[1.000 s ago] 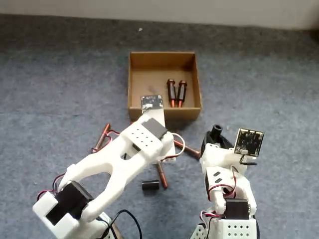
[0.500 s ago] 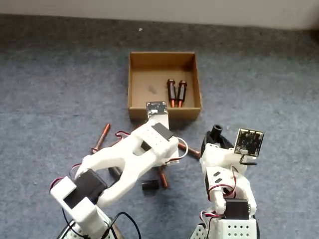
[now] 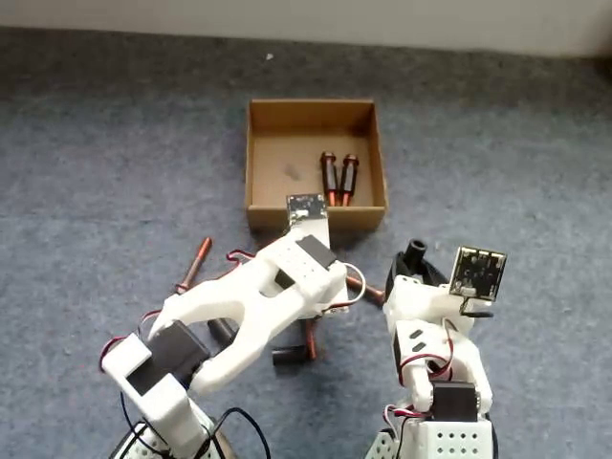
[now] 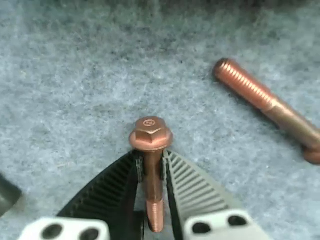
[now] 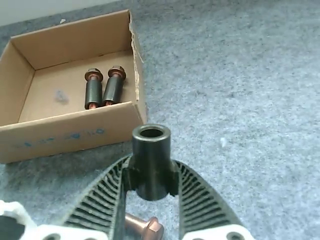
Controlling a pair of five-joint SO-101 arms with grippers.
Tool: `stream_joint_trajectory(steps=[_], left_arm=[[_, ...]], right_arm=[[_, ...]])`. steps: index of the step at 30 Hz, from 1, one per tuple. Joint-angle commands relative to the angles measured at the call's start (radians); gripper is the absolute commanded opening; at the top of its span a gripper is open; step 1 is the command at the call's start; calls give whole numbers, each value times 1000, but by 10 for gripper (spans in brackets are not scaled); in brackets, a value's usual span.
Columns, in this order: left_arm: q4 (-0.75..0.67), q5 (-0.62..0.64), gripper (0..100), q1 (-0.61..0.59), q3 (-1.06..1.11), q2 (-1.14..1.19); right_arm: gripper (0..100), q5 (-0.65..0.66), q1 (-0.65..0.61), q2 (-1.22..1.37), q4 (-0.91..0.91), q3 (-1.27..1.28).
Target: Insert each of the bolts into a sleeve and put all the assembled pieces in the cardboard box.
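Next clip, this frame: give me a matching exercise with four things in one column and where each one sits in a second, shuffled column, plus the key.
Things:
A. assembled pieces
B. upright sleeve
C. head-on bolt
D. lying bolt

Places:
1. clamped in the right pincer
2. loose on the carpet
3. inside the cardboard box
4. clamped in the left pincer

Pairs: A-3, B-1, C-4, D-2.
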Motion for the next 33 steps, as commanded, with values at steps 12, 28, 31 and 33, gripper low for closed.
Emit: stream_joint_trajectory(steps=[12,28,31,33], left_arm=[[8,-54,5,-44,208,-607],[-54,-184,5,-193,464,-1129],[-117,-218,5,-228,545,-1230],[-146,-233,5,-248,593,-1293]], right_arm=[[5,-2,7,-16,-24,-28],[5,-2,7,-16,-22,-31],[5,-2,4,-16,-22,-31],[5,-2,-18,-16,-21,-31]])
